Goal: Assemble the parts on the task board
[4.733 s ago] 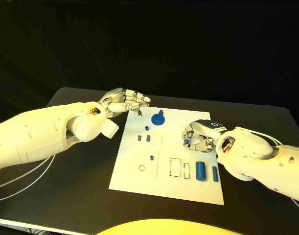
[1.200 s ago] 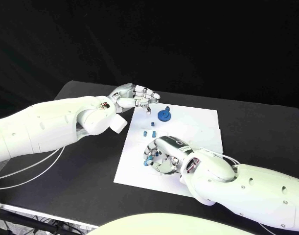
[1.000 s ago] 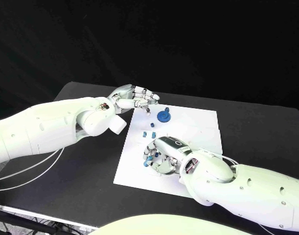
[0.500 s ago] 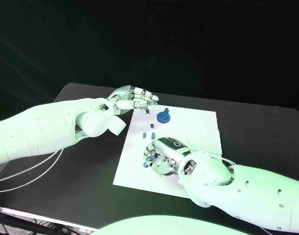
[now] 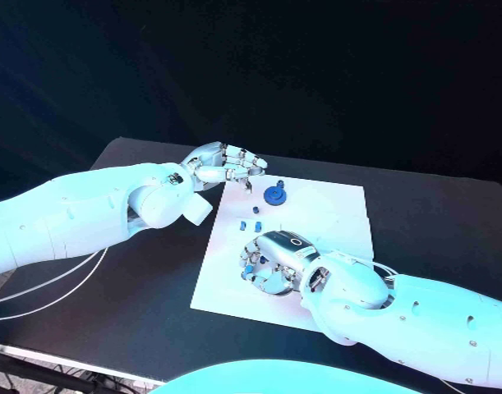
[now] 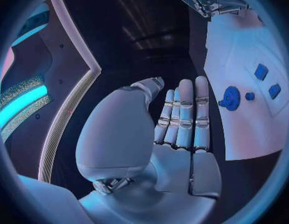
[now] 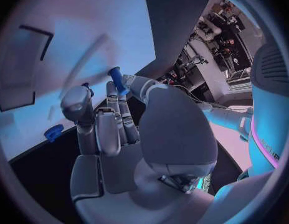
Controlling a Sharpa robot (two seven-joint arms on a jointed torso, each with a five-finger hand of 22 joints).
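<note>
Nearest the robot, the right hand (image 5: 277, 261) sits over the near half of the task board (image 5: 333, 215), its fingers (image 7: 113, 115) drawn together round a small blue peg (image 7: 116, 79); the right wrist view shows that peg pinched at the fingertips, well above the white surface. A second blue piece (image 7: 54, 132) shows beside the hand there, though what it is I cannot tell. Judging from this, the step in hand is seating that peg into a place on the near part of the board, and it does not look seated yet.

Further out, around mid-board, two small blue blocks (image 5: 248, 223) lie side by side on the plate. Whether they are already in their places or only lying loose cannot be told.

Beyond them a round blue gear-like part (image 5: 274, 194) sits near the far edge, with a small blue stud (image 6: 249, 96) just beside it.

Farthest, the left hand (image 5: 220, 167) hovers by the board's far left corner over the bench (image 5: 440, 215), holding nothing, its fingers close together and fairly straight.

Overall the assembly looks partway through: several pieces remain to be checked or fitted.
</note>
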